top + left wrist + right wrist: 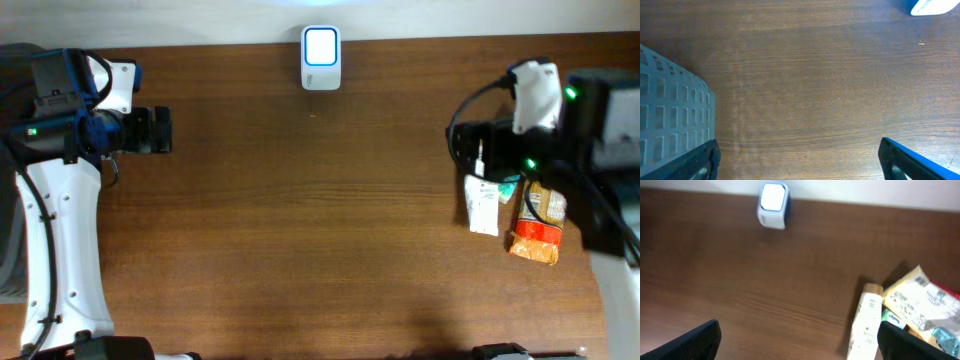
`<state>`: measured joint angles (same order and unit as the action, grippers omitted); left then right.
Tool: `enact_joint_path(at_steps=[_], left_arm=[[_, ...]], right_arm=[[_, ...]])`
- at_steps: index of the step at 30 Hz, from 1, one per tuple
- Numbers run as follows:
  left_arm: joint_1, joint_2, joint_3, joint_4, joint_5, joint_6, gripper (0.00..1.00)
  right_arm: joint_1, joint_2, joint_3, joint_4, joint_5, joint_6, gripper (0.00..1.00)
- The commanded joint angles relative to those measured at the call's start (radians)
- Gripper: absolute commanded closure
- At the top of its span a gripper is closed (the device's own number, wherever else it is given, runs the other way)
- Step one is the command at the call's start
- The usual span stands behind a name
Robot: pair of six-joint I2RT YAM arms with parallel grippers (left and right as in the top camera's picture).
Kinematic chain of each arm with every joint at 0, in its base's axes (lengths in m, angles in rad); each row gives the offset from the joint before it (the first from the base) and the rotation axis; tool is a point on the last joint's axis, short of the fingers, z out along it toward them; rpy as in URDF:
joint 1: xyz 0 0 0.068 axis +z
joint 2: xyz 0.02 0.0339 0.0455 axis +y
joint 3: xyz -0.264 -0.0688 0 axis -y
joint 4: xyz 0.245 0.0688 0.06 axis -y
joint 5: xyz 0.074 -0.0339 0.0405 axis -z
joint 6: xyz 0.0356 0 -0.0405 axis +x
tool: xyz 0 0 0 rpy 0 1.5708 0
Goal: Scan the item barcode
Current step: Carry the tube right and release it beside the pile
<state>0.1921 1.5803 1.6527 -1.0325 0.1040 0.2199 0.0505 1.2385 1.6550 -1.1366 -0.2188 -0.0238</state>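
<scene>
While the scanner (321, 58) glows at the far edge of the counter (300, 230), left tool (799, 159) and right tool (799, 341) gape empty — white tube (482, 205) and orange packet (536, 240) lying near the latter.

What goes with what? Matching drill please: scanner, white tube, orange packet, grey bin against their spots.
Things: 1 barcode scanner; 2 white tube; 3 orange packet; 4 grey perforated bin.
Spots: A left edge of left wrist view; B right side, outermost; C far table edge, centre; D right side, just inboard of the orange packet.
Pairs: 1-C, 2-D, 3-B, 4-A.
</scene>
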Motion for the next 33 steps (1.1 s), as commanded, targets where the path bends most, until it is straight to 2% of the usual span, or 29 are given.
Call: enact_joint_path(at_steps=[1,9,11,13,16,20,22,27,29,33], left_arm=[[0.001,-0.013,0.001,0.0,0.003,0.013,0.01],[0.001,-0.013,0.001,0.0,0.003,0.013,0.01],[0.001,-0.013,0.001,0.0,0.003,0.013,0.01],[0.001,-0.013,0.001,0.0,0.003,0.013,0.01],[0.001,-0.013,0.001,-0.001,0.003,0.013,0.01],[0.001,-0.013,0.001,0.0,0.003,0.013,0.01],[0.001,-0.013,0.001,0.0,0.003,0.013,0.01],[0.001,-0.013,0.001,0.0,0.003,0.013,0.01],[0.001,-0.013,0.001,0.0,0.003,0.013,0.01],[0.001,-0.013,0.001,0.0,0.003,0.013,0.01]], right_arm=[[0.003,-0.049,0.003,-0.001,-0.036,-0.002,0.01],[0.002,0.0,0.0,0.004,-0.031,-0.003,0.01],[0.003,-0.019,-0.063,0.113,0.021,-0.002,0.01],[0.003,-0.106,-0.224,0.348,0.021,-0.002,0.01],[0.0,-0.357,-0.598,0.759,0.042,-0.002,0.01],[-0.027,-0.682,-0.98,1.05,0.059,-0.003,0.01],[-0.032,-0.86,-1.136,1.112,0.074,-0.002,0.01],[-0.031,-1.151,-1.407,1.199,0.072,-0.002,0.01],[-0.031,-1.221,-1.487,1.249,0.068,-0.001,0.01],[-0.029,-1.235,-1.592,1.398,0.041,0.006,0.01]])
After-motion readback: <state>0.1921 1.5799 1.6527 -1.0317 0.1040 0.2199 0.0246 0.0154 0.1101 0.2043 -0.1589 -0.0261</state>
